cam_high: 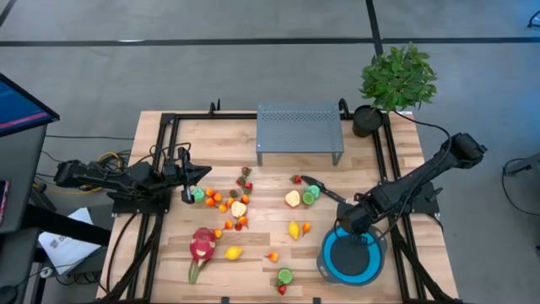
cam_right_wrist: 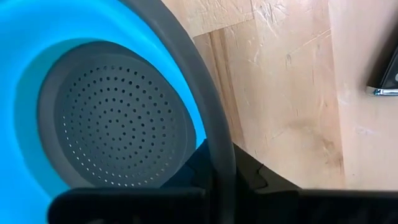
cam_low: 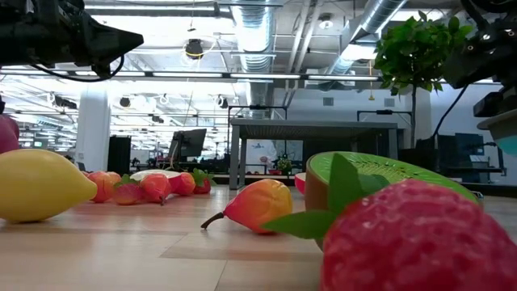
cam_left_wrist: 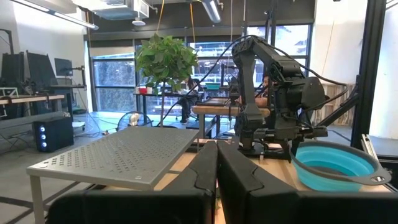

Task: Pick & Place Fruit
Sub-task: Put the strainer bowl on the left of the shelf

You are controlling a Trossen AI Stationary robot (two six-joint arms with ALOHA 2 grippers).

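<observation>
At the table's front right, the right gripper (cam_high: 347,225) was seen pinching the grey rim of the blue colander (cam_high: 353,255); in the right wrist view the fingers (cam_right_wrist: 249,180) were clamped on either side of that rim, with the perforated grey base visible inside. No fruit was seen in the colander. Judgement: the bowl was gripped by its rim so it could be dragged or steadied as the drop target, not yet loaded.

The left gripper (cam_high: 186,180) was parked at the left edge, held above the table with its fingers (cam_left_wrist: 205,174) pressed together and nothing between them. It was pointed across the table toward the right arm, likely kept clear of the work zone.

The fruit was left scattered over the middle of the table: a cluster of small orange and red pieces (cam_high: 226,203) just beside the left gripper, the dragon fruit (cam_high: 202,246) near the front left, a yellow lemon (cam_high: 234,252) beside it, and halved pieces (cam_high: 300,197) near the knife (cam_high: 325,190). Several pieces were close to the colander's left side, and a small orange pear-shaped piece (cam_high: 294,229) lay nearest it.

The perforated metal shelf (cam_high: 299,131) and potted plant (cam_high: 396,80) stood at the back, out of the way.
</observation>
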